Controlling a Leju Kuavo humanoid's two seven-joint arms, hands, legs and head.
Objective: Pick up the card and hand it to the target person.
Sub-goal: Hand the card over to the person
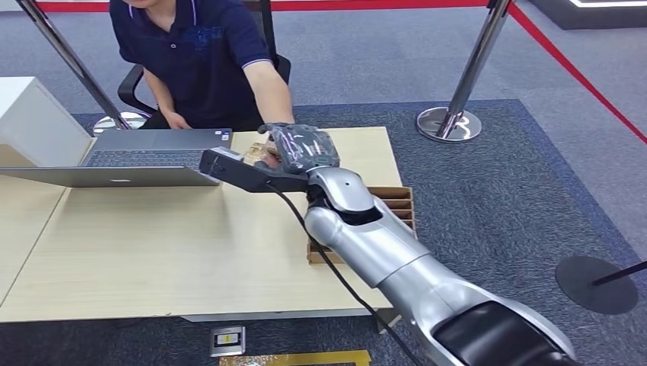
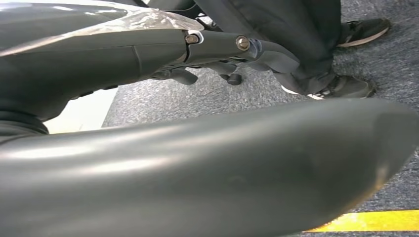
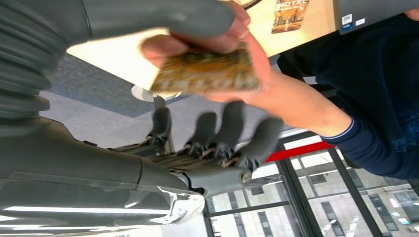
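Note:
The card [image 3: 207, 74], brown and gold with a printed picture, is pinched in the person's hand [image 3: 267, 84], which reaches across the table. My right hand [image 1: 301, 146] is stretched over the far edge of the wooden table [image 1: 152, 244], right at that hand. In the right wrist view my thumb [image 3: 163, 17] lies over the person's fingers, while my dark fingers [image 3: 217, 128] are spread, with a gap between them and the card. The person [image 1: 198, 53], in a dark blue shirt, sits behind the table. My left hand [image 2: 217, 59] hangs by my side holding nothing.
An open laptop [image 1: 145, 145] stands at the back left of the table, with a white box [image 1: 30, 122] beside it. A cardboard divider box [image 1: 400, 202] sits under my right forearm. Another card [image 3: 290, 15] lies on the table. A stanchion [image 1: 458, 99] stands behind on the right.

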